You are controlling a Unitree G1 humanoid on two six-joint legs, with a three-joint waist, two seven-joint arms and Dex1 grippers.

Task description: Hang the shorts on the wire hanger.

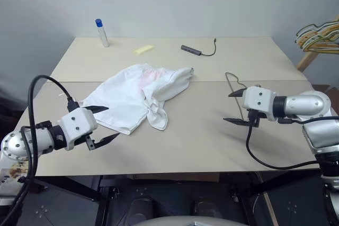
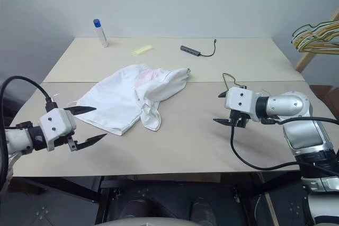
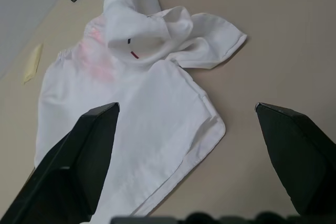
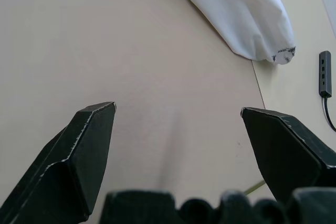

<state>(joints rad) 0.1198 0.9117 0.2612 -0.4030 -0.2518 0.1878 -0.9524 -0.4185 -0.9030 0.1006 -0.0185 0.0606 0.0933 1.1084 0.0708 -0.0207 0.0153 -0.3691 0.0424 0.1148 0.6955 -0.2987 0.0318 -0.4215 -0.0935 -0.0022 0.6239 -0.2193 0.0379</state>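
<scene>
Head views / shorts: the shorts (image 1: 136, 95) lay crumpled on the bench (image 1: 201, 141), left of its middle, across the seam between the two tabletops; pink blotch faced the far edge.
Head views / wire hanger: the wire hanger (image 1: 233, 84) lay flat toward the right edge, mostly covered by the right gripper (image 1: 236, 107); only a thin loop of wire was visible, hook hard to make out.
Head views / grippers: left gripper (image 1: 103, 125) was spread wide and empty, just beside the near hem of the shorts; right gripper likewise spread and empty, above the hanger.
Left wrist view: shorts lay straight ahead between the open fingers (image 3: 79, 156); no contact seen.
Right wrist view: bare benchtop between the open fingers (image 4: 73, 156); a corner of the shorts (image 4: 241, 19) lay well apart.
Step, judged: nothing grasped yet; approach stage.
Next move, judged: left needs the waistband, right needs the hanger wire.
The right fingertips did not touch the hanger.
</scene>
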